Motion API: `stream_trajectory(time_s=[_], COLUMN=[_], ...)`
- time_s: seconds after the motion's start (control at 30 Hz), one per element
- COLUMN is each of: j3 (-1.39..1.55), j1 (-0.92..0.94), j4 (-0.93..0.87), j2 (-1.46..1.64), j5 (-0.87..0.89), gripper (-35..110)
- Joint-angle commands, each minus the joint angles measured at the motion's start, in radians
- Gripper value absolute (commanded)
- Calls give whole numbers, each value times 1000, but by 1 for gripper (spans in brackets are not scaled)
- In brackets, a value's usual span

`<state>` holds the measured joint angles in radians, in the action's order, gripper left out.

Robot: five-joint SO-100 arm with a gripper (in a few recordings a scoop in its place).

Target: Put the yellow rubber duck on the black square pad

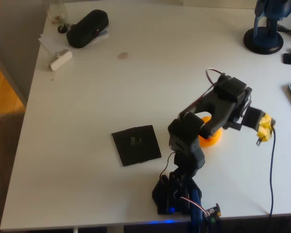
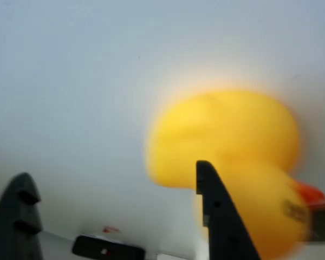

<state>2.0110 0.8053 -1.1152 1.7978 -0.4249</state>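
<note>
Gripper over duck, pre-grasp.
Gripper (image 2: 119, 216) spread, nothing pinched; one finger crosses the yellow rubber duck (image 2: 227, 162), likely lining up a grasp. Overhead, duck (image 1: 211, 138) sits under the arm, right of black square pad (image 1: 136, 144), apart.

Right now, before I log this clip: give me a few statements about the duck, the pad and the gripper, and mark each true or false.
1. The yellow rubber duck sits on the black square pad. False: in the overhead view it rests on the white table, right of the pad.
2. The pad has nothing on it. True.
3. The gripper is clamped on the duck. False: in the wrist view its fingers stand apart, with the duck beyond one finger.
4. A black oblong case lies near the table's far left corner. True.
5. The arm partly covers the duck in the overhead view. True.
</note>
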Motion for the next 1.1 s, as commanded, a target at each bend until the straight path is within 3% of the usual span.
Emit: stream_trajectory(time_s=[0.0,0.43,1.07], j3=[3,6,8], j1=[-32,-35,-235], j4=[-3,-9,-288], j2=[29,31,255], j5=[23,25,35], gripper=[34,34,34])
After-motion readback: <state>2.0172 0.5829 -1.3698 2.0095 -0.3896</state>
